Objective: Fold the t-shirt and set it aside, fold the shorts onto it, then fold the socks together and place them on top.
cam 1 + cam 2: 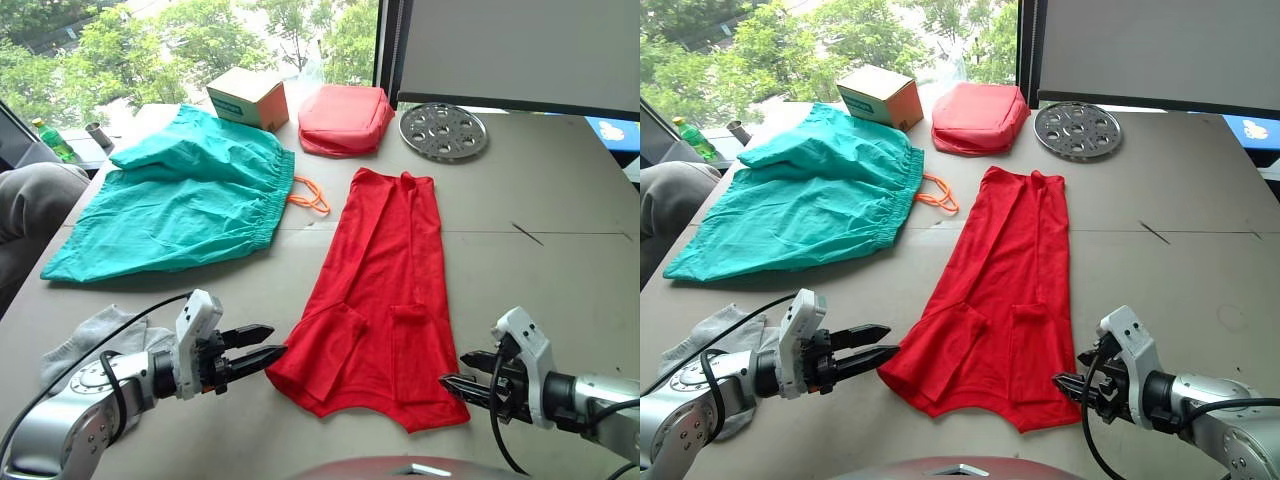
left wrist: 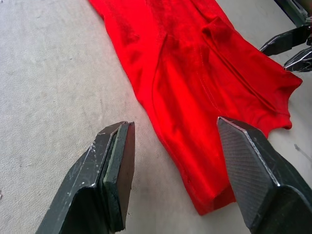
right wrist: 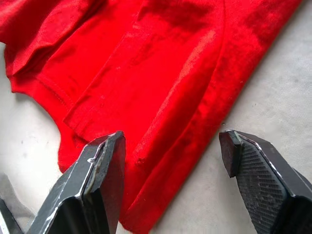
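T-shirt (image 1: 380, 290) bright red; sides folded inward; flat

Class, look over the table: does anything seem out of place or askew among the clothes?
The t-shirt lies slanted, sides folded in. The socks sit crumpled at the table's near left edge. Nothing is spilled or damaged.
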`<state>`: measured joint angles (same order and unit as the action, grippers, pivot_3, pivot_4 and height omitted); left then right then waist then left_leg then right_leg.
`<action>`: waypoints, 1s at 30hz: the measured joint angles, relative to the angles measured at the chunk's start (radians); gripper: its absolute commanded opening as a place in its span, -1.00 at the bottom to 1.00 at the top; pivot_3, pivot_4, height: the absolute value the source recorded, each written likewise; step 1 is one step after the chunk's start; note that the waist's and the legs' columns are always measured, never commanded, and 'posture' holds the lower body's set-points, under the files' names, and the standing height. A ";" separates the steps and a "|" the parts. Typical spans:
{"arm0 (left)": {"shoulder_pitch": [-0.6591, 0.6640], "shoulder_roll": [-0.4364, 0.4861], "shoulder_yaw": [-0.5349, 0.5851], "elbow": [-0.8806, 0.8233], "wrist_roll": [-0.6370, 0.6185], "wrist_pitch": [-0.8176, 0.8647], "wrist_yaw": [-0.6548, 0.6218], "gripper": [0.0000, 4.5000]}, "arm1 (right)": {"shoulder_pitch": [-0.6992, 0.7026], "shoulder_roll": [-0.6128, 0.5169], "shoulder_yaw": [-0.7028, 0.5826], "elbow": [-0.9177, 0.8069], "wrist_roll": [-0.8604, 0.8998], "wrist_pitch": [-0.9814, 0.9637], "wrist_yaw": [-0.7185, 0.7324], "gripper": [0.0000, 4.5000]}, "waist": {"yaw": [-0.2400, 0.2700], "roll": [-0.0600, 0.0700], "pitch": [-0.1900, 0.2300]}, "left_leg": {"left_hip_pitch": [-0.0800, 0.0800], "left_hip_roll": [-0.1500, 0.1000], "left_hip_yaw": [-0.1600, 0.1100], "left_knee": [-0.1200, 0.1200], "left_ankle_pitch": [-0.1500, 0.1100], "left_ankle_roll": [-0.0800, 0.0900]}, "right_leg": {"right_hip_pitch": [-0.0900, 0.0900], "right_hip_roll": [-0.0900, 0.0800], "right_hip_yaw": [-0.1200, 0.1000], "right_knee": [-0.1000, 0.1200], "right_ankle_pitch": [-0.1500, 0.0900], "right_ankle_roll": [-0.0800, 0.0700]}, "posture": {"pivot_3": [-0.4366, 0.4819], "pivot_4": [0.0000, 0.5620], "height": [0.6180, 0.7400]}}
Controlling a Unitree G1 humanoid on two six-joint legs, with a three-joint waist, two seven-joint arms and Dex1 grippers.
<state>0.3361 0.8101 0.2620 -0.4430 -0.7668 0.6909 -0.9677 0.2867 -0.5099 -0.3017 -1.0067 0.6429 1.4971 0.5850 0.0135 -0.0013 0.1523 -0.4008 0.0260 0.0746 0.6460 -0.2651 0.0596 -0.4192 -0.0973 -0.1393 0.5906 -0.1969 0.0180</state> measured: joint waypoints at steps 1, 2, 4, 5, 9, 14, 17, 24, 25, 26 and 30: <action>-0.001 0.004 -0.005 -0.001 0.000 0.010 0.000 0.30 | 0.016 0.004 0.003 -0.002 -0.003 -0.016 -0.013 0.45 | 0.000 0.000 0.000 | 0.000 0.000 0.000 0.000 0.000 0.000 | 0.000 0.000 0.000 0.000 0.000 0.000 | -0.05 -0.47 0.98; -0.004 0.005 -0.015 -0.005 0.000 0.019 0.001 0.30 | 0.024 0.004 0.006 -0.002 -0.004 -0.025 -0.020 0.45 | 0.000 0.000 0.000 | 0.000 0.000 0.000 0.000 0.000 0.000 | 0.000 0.000 0.000 -0.001 0.000 0.000 | -0.05 -0.47 0.98; -0.005 0.006 -0.043 -0.014 0.006 0.027 0.007 0.30 | 0.055 0.000 0.008 -0.005 -0.004 -0.055 -0.026 0.45 | 0.000 -0.001 0.000 | 0.000 0.000 0.000 -0.001 0.000 0.000 | 0.000 0.000 0.000 -0.001 0.000 0.000 | -0.05 -0.47 0.98; -0.004 0.006 -0.056 -0.015 0.022 0.030 0.015 0.30 | 0.078 -0.016 0.008 -0.009 -0.003 -0.076 -0.025 0.45 | 0.000 -0.001 0.000 | 0.000 0.000 0.000 -0.001 0.000 0.000 | 0.000 0.000 0.000 -0.002 0.000 0.000 | -0.05 -0.47 0.98; -0.004 0.006 -0.067 -0.015 0.040 0.025 0.021 0.31 | 0.129 -0.042 0.009 -0.020 0.003 -0.121 -0.024 0.35 | 0.001 -0.001 0.000 | 0.000 0.000 0.000 -0.002 0.000 0.000 | 0.000 0.000 0.000 -0.002 0.000 0.000 | -0.05 -0.47 0.98; -0.026 0.011 -0.092 -0.015 0.058 0.033 0.023 -0.03 | 0.158 -0.087 0.068 -0.008 -0.040 -0.196 -0.066 -0.47 | 0.001 -0.002 -0.001 | 0.000 0.000 0.000 -0.003 0.000 0.000 | 0.000 -0.001 0.000 -0.002 0.000 0.000 | -0.05 -0.47 0.98; -0.051 -0.005 -0.156 -0.019 0.060 0.055 0.039 -0.67 | 0.157 -0.101 0.092 0.012 -0.065 -0.237 -0.093 -1.00 | 0.000 -0.003 -0.002 | 0.001 0.000 0.000 -0.004 0.000 0.000 | 0.000 -0.001 0.000 -0.003 0.000 0.000 | -0.05 -0.47 0.98; -0.090 -0.053 -0.215 -0.039 0.056 0.092 0.093 -0.95 | 0.164 -0.128 0.085 0.043 -0.067 -0.285 -0.085 -1.00 | 0.000 -0.007 -0.003 | 0.001 0.000 0.000 -0.004 0.000 0.000 | 0.000 -0.001 0.000 -0.003 0.000 0.000 | -0.05 -0.47 0.98; -0.092 -0.053 -0.215 -0.041 0.055 0.097 0.098 -0.95 | 0.173 -0.141 0.073 0.048 -0.065 -0.294 -0.078 -1.00 | 0.000 -0.006 -0.003 | 0.001 -0.001 0.000 -0.004 0.000 0.000 | 0.000 -0.001 0.000 -0.003 0.000 0.000 | -0.05 -0.47 0.98; -0.092 -0.053 -0.213 -0.045 0.053 0.102 0.101 -0.95 | 0.187 -0.154 0.053 0.053 -0.063 -0.303 -0.067 -1.00 | 0.002 -0.006 -0.003 | 0.001 -0.001 0.000 -0.004 0.000 0.000 | 0.000 -0.001 0.000 -0.003 0.000 0.000 | -0.05 -0.47 0.98; -0.088 -0.054 -0.206 -0.062 0.030 0.132 0.121 -0.95 | 0.250 -0.219 -0.038 0.095 -0.065 -0.350 -0.027 -1.00 | 0.006 -0.008 -0.002 | 0.001 -0.001 0.000 -0.004 0.000 0.000 | 0.000 -0.001 0.000 -0.003 0.000 0.000 | -0.05 -0.47 0.98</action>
<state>0.2482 0.7559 0.0558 -0.5049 -0.7370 0.8228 -0.8472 0.5368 -0.7285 -0.3398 -0.9114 0.5777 1.1474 0.5576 0.0191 -0.0091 0.1503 -0.4002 0.0249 0.0745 0.6424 -0.2652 0.0595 -0.4193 -0.0988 -0.1397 0.5876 -0.1970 0.0182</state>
